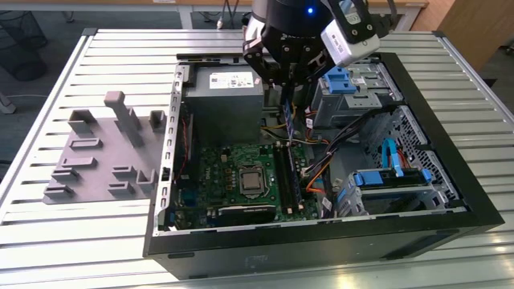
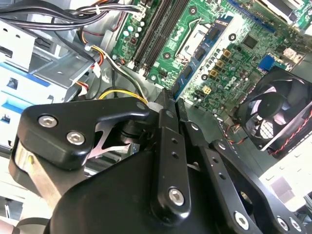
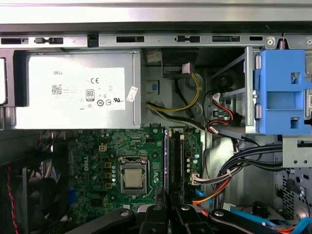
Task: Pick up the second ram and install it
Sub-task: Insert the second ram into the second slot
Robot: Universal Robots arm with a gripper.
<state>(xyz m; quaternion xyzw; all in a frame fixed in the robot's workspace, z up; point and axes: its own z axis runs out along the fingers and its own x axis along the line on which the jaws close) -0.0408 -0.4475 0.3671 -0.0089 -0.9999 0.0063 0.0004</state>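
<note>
- Exterior view: claw point(image 1: 285, 81) at top centre of frame, hanging over the open PC case point(image 1: 473, 211). Case lies on its side on the slatted table point(image 1: 48, 241), so the motherboard point(image 1: 233, 174) faces up, prob. for straight top-down access.
- Second ram point(image 1: 287, 111) = thin dark strip under the claw, upper centre of frame, clear of the board. It runs roughly in line w/ the memory slots point(image 1: 281, 177) lower in frame, prob. held that way so it can go in w/o a twist.
- Grey fixture point(image 1: 105, 156) at left of frame, on the table beside the case, well apart from the claw.
- Second wrist view: claw point(image 2: 173, 105) at frame centre, jaws almost together w/ only a sliver of gap. The ram betw. them shows its blue flat face w/ black chips here. Board at upper centre, case fan point(image 2: 275, 112) at right.
- First wrist view: claw point(image 3: 169, 209) at bottom centre, fingers close together. A dark edge-on strip runs up from them over the slots, right of the CPU socket point(image 3: 132, 178). I take this as the second ram point(image 3: 167, 165), pinched on its flat faces.
- Judgement: narrow pinch grip, ram in hand, not seated yet.
</note>
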